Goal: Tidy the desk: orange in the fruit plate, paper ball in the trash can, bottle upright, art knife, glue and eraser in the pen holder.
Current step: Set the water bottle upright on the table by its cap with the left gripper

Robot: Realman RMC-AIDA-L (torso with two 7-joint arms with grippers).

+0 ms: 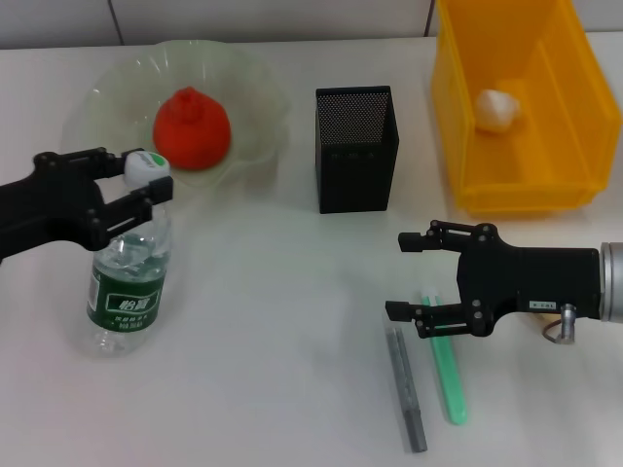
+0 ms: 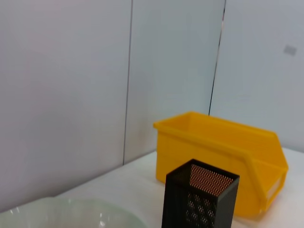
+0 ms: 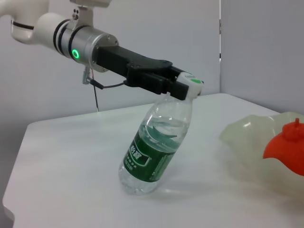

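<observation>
Left tool (image 1: 146, 185) clenched on bottle (image 1: 125, 287) cap at table's (image 1: 273, 370) 9 o'clock; bottle tilted, base on table. Orange (image 1: 192, 126) in plate (image 1: 248, 83) at 11. Holder (image 1: 355, 148) center rear. Paper ball (image 1: 497, 109) in can (image 1: 555, 126) at 1. Right tool (image 1: 401, 275) released, hovering near two sticks (image 1: 407, 389) at 5.

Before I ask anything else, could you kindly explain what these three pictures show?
This is a two-armed robot at a white desk. One picture looks down from its head; the others come from cameras on its wrists. The left gripper is shut on the cap of a tilted bottle. The right gripper hovers open above a green stick and a grey stick. The orange lies in the fruit plate, a paper ball in the trash can, and the pen holder stands between them.
</observation>
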